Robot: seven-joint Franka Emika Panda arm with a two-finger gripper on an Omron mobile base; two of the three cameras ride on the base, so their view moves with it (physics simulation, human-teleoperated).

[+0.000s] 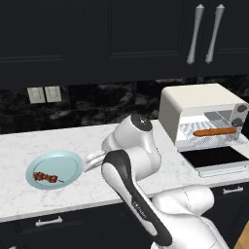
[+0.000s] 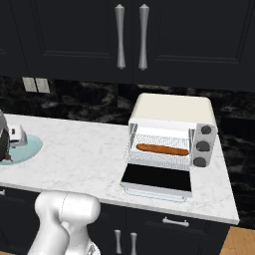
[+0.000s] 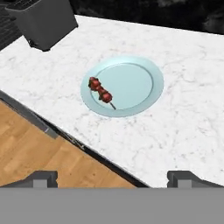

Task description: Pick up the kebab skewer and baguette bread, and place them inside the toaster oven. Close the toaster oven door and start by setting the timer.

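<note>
While the gripper [image 3: 112, 177] hung wide open and empty above the white marble counter [image 3: 183, 109], the kebab skewer [image 3: 101, 91] lay on a blue plate [image 3: 144, 76]; the baguette bread [image 1: 214, 132] sat inside the toaster oven [image 1: 194, 99], its door [image 1: 216, 158] down, under dark cabinets [image 2: 74, 35].

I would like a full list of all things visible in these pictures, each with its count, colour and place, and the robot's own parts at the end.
kebab skewer: 1, dark red chunks on a thin stick, on the plate near its rim
plate: 1, light blue, on the counter, left of the oven
baguette bread: 1, orange-brown, on the wire rack inside the toaster oven
toaster oven: 1, cream, on the counter, three dark knobs on its right panel
toaster oven door: 1, dark glass, folded down open
black appliance: 1, beyond the plate in the hand view
counter: 1, white marble
cabinets: dark, above and below
gripper: 1, dark fingertips apart, holding nothing, above the counter edge near the plate
</note>
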